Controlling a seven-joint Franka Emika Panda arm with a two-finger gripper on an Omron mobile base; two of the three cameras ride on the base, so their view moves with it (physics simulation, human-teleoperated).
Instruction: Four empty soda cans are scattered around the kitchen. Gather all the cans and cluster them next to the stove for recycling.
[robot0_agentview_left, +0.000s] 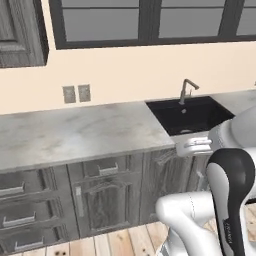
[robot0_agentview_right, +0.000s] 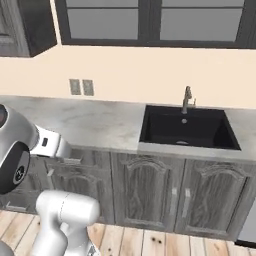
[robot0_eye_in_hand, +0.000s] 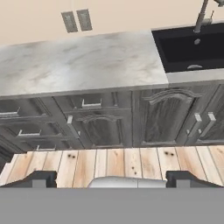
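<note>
From where I stand, the gathering job looks to have a long way to go, though I can't judge how much is already done: there is no red can on the stretch of grey marble desk (robot0_agentview_left: 75, 132) in front of the robot, and no stove either, so any cans and the spot they belong beside must lie somewhere else in the kitchen. The fingers (robot0_eye_in_hand: 111, 179) are spread wide apart with nothing between them, hanging out over the plank floor (robot0_eye_in_hand: 109, 162) and aimed at the dark cabinet doors (robot0_eye_in_hand: 166, 118) below the desk. My guess is the robot has to drive or turn to find a can before anything else can happen. The black sink (robot0_agentview_right: 185, 127) with its faucet (robot0_agentview_right: 187, 100) sits sunk into the desk to the right, and two wall sockets (robot0_agentview_left: 76, 93) sit on the cream wall behind. The hand view looks straight at the drawers and the floor boards and cuts off the wall just above the sockets, while the two base views lift higher and take in the dark-framed window (robot0_agentview_right: 150, 22) and an upper cabinet (robot0_agentview_left: 20, 32) at the left.
</note>
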